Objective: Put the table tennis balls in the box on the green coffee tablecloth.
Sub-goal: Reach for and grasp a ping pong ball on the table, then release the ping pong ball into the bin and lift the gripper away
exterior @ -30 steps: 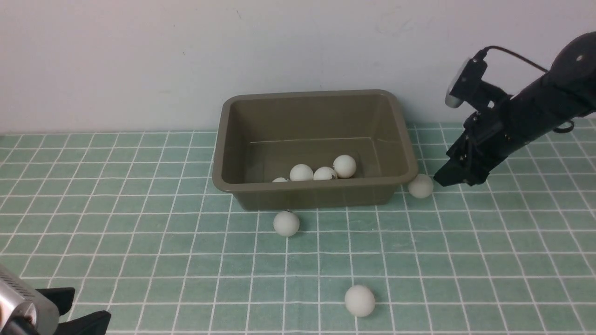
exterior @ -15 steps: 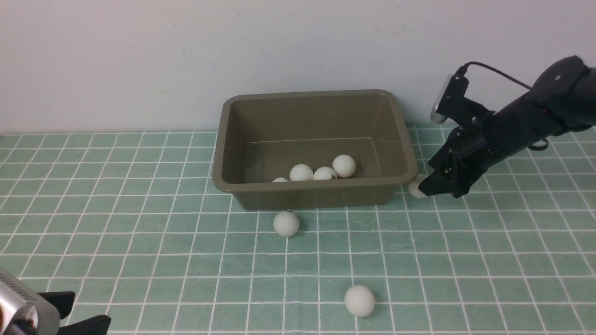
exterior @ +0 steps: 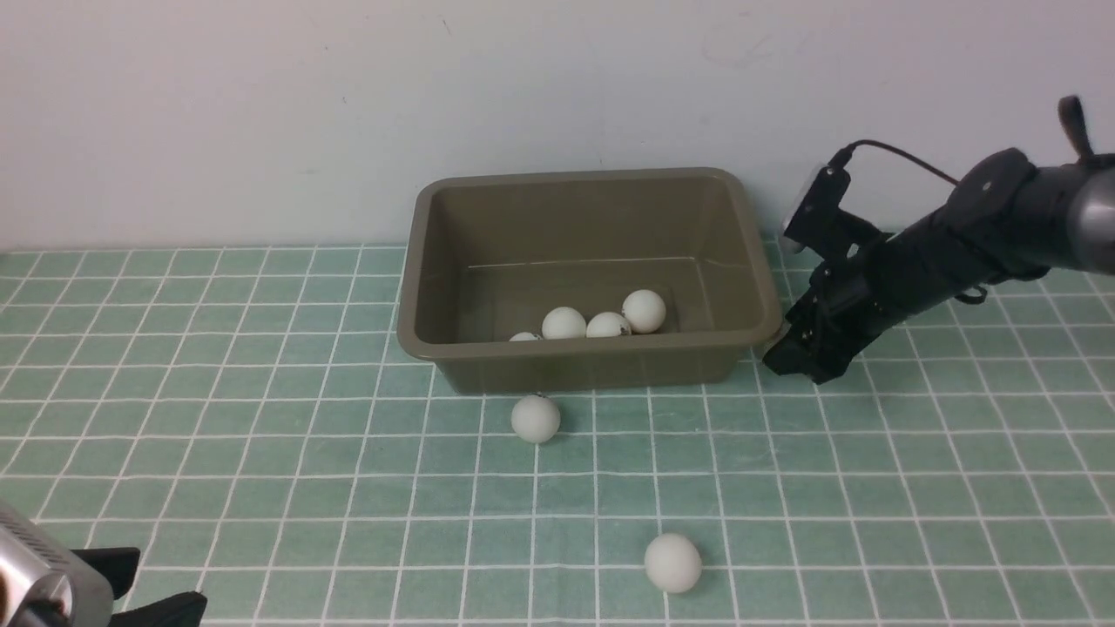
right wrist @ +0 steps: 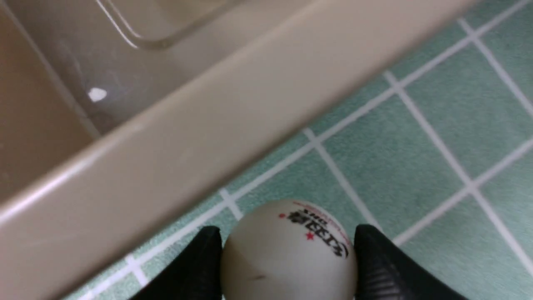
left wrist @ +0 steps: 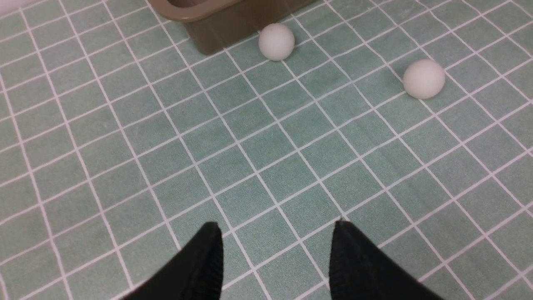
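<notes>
The olive-brown box stands on the green tablecloth and holds several white balls. One loose ball lies just in front of the box, another nearer me; both show in the left wrist view. My right gripper is low at the box's right front corner. In the right wrist view a logo-printed ball sits on the cloth, gripped between its fingers, beside the box rim. My left gripper is open and empty.
A white wall runs close behind the box. My left gripper sits at the bottom left corner of the front view, over bare cloth. The right arm stretches across the cloth to the right of the box.
My right gripper has moved left and down toward the box corner and now straddles the ball there, hiding it in the front view. The left arm and other balls have not moved.
</notes>
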Robot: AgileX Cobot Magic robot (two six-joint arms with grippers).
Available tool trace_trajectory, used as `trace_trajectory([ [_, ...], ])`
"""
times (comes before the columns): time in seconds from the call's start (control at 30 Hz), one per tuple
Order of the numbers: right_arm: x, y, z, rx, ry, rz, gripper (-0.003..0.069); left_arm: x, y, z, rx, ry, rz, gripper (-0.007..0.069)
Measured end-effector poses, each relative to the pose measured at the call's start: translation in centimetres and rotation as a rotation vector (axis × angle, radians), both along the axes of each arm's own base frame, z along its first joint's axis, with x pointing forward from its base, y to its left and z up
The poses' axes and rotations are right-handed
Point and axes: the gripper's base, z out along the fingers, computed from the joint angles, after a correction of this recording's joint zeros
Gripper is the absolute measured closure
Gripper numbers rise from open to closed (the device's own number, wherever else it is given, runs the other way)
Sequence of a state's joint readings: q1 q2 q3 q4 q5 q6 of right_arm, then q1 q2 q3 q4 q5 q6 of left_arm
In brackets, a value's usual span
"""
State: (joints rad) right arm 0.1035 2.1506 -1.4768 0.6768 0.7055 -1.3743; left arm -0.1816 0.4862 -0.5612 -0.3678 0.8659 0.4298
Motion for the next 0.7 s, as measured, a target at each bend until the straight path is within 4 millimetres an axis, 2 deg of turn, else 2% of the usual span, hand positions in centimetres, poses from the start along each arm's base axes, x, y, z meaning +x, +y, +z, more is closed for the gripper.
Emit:
trace_trajectory([
  [0.23,-0.3,-0.4,2.5,-0.036,-0.031,-0.028,0.0295,0.0,0.0,0.0,-0.007,0.007,0.005,0.0304],
  [0.5,-1.7,-1.4,8.4,-0.09,-0.105,-0.105,0.0295,-0.2,0.0,-0.2,-0.002,0.037,-0.004,0.0304],
  [0.7,-2.4,0.0,10.8,-0.031,-0.155,-0.106,0.0295,-0.3,0.0,-0.3,0.003,0.054,-0.011,0.0304],
])
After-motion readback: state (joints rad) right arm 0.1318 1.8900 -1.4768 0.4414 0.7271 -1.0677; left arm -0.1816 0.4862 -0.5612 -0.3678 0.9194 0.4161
